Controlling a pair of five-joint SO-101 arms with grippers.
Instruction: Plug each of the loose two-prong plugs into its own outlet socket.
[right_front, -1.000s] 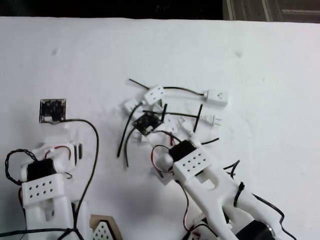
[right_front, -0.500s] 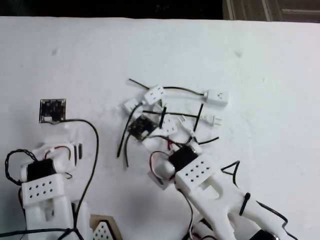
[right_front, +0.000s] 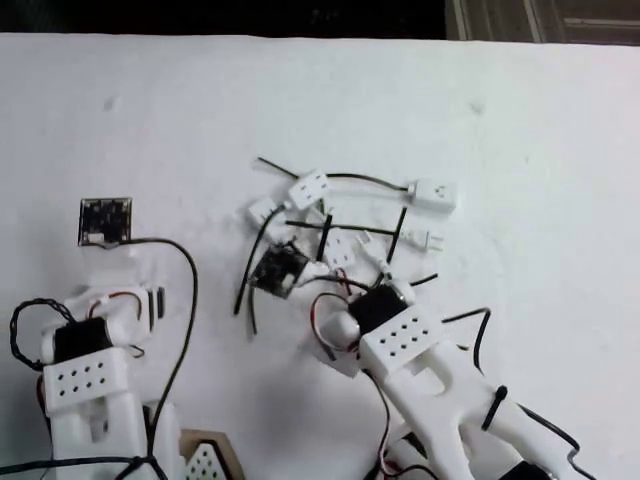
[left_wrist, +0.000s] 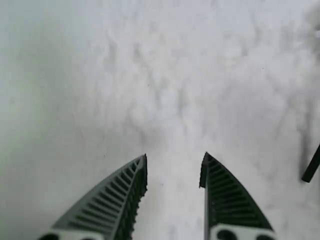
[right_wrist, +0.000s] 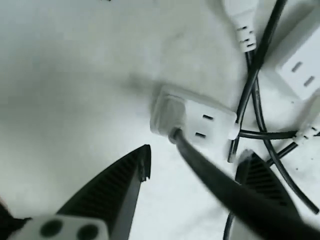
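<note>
Right gripper (right_wrist: 196, 152) farther back, spread wide near an outlet socket (right_wrist: 200, 122); left gripper (left_wrist: 175, 155) spread too

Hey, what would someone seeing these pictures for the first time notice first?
The tangle of white plugs, sockets and black cords in the middle of the table draws the eye first. The right hand hangs open over a white socket at the tangle's edge; the left hand hangs open over bare table.
</note>
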